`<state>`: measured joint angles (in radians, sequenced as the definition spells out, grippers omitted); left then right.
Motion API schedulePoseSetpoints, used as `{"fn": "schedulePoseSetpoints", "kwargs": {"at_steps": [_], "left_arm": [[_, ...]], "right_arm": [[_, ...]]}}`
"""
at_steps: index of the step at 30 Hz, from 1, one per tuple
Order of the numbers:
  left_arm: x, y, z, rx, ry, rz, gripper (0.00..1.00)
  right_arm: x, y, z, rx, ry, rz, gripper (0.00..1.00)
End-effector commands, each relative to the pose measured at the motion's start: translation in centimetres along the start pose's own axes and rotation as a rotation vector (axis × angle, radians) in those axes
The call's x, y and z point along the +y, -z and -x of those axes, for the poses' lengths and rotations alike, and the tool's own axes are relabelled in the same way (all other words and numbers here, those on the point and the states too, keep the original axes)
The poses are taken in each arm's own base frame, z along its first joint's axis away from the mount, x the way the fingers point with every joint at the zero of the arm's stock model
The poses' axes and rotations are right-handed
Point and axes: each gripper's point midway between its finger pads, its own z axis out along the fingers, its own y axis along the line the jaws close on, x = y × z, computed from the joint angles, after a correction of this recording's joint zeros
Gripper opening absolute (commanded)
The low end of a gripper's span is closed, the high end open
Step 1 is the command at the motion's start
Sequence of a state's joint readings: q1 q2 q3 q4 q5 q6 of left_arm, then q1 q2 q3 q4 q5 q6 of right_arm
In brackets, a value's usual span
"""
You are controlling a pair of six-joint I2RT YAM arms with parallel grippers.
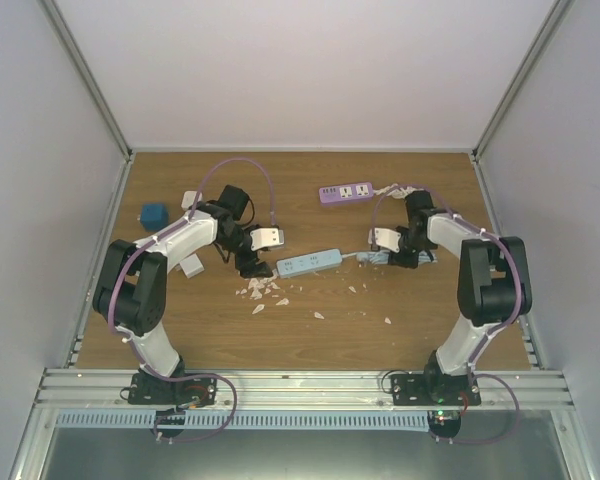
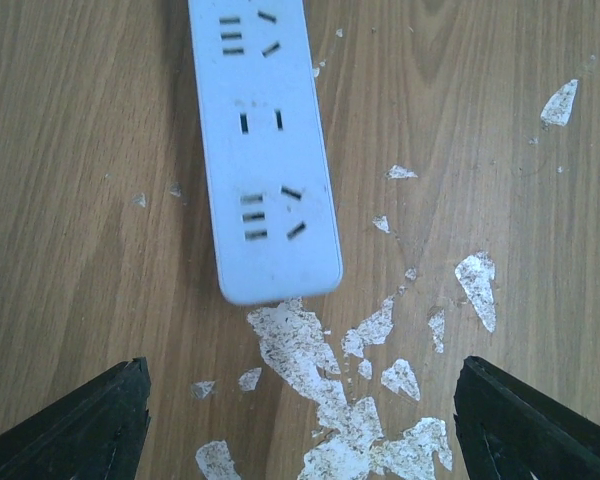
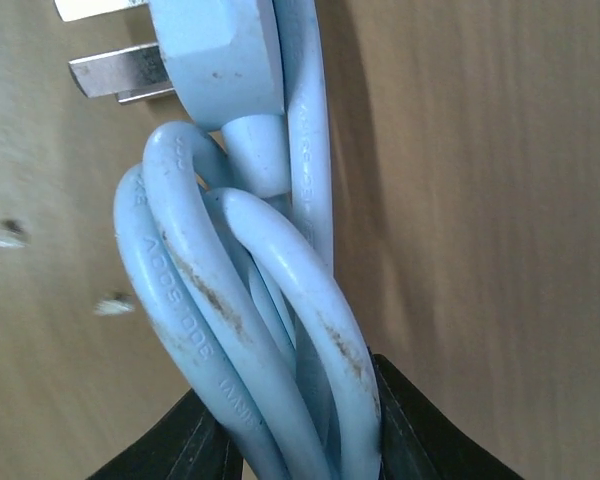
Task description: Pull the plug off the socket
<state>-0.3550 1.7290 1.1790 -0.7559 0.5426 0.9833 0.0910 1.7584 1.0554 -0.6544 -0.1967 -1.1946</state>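
Note:
A light blue power strip (image 1: 310, 262) lies at the table's middle; in the left wrist view (image 2: 265, 150) its sockets are empty. My left gripper (image 1: 255, 265) is open just off the strip's left end (image 2: 300, 430), its fingers (image 2: 80, 430) wide apart over the wood and holding nothing. My right gripper (image 1: 388, 258) is shut on the strip's bundled light blue cable (image 3: 250, 330), right of the strip. The light blue plug (image 3: 220, 60) sits at the top of the bundle, its metal prongs (image 3: 110, 70) bare and in no socket.
A purple power strip (image 1: 345, 192) lies at the back centre with a cable running right. A blue block (image 1: 154, 214) and small white pieces (image 1: 192, 265) lie at the left. White flakes (image 2: 320, 360) are scattered on the wood in front of the blue strip.

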Motion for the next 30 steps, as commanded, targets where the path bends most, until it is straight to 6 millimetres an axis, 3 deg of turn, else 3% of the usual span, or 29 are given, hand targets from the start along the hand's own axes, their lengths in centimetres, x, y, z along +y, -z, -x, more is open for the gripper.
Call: {"fn": "schedulePoseSetpoints", "kwargs": {"at_steps": [1,4,5,14,30], "left_arm": [[0.1,0.6,0.5,-0.018,-0.026,0.032,0.84],[0.1,0.6,0.4,-0.015,-0.029,0.037,0.84],[0.1,0.6,0.4,-0.016,-0.026,0.036,0.84],[0.4,0.4,0.6,-0.024,-0.016,0.036,0.84],[1.3,1.0,1.1,-0.019,-0.012,0.061,0.84]], "right_arm": [[-3.3,0.2,-2.3,0.054,-0.013,-0.071,0.31],[-4.1,0.3,-2.9,0.064,-0.007,-0.078,0.31],[-4.6,0.5,-4.4,0.075,-0.036,-0.088,0.31],[-5.1,1.0,-8.5,0.125,-0.065,-0.095,0.32],[-6.2,2.1,-13.4,0.163,-0.104,-0.136,0.36]]}}
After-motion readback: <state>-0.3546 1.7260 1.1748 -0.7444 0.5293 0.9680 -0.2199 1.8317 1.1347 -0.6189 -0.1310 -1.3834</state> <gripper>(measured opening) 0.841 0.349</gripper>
